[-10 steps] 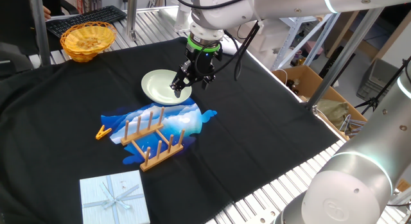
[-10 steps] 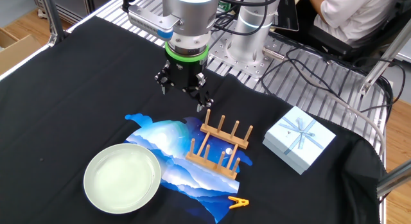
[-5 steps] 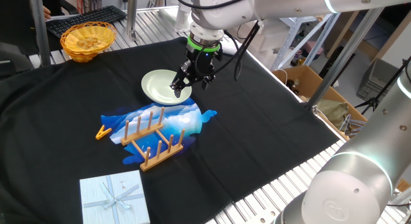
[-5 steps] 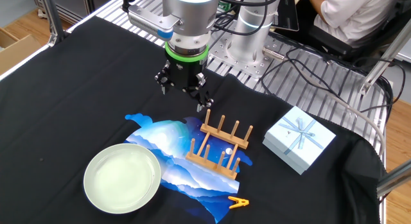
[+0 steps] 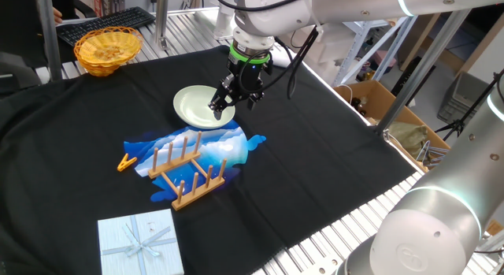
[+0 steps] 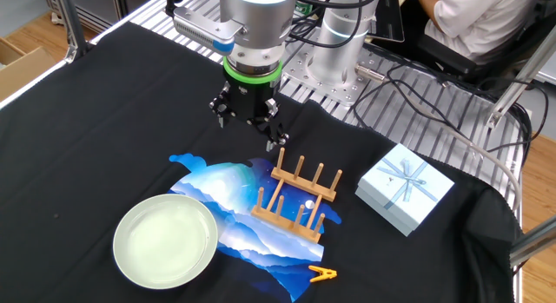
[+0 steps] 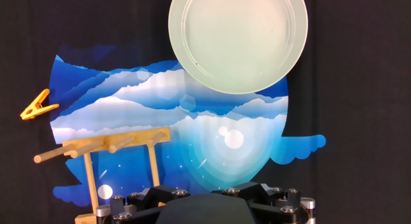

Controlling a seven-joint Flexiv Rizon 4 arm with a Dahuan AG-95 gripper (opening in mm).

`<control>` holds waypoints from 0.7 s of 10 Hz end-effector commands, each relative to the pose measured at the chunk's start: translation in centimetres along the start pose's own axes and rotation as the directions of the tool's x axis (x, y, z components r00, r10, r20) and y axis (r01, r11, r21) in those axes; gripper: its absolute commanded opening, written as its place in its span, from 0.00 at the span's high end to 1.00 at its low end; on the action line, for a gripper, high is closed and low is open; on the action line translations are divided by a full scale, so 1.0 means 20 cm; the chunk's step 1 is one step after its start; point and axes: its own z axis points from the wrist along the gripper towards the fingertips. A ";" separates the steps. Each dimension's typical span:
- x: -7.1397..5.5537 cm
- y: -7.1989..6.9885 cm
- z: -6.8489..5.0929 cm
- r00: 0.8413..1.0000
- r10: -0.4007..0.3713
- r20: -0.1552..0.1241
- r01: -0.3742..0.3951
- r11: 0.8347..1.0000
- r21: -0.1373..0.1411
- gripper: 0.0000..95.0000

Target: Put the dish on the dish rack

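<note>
The dish [image 5: 195, 105] is a round pale green-white plate lying flat on the black cloth, overlapping one edge of a blue mat; it also shows in the other fixed view [image 6: 165, 240] and at the top of the hand view [image 7: 237, 38]. The wooden dish rack [image 5: 187, 171] stands on the mat, empty, also seen in the other fixed view [image 6: 298, 199] and low left in the hand view [image 7: 109, 150]. My gripper [image 6: 249, 129] hangs open and empty above the mat's edge, apart from both; in one fixed view [image 5: 234, 108] it overlaps the dish's rim.
A blue printed mat [image 6: 221, 186] lies under the rack. An orange clothespin [image 5: 126, 161] lies beside the mat. A pale blue gift box [image 6: 404, 188] sits near the rack. A yellow wicker basket [image 5: 107, 48] stands at a far corner.
</note>
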 end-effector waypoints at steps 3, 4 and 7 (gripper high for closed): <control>0.00 0.02 0.01 0.989 0.143 -0.031 -0.145 0.987 -0.066 1.00; 0.01 0.02 0.01 0.989 0.144 -0.032 -0.146 0.987 -0.066 1.00; 0.01 0.03 0.01 0.989 0.146 -0.032 -0.147 0.987 -0.066 1.00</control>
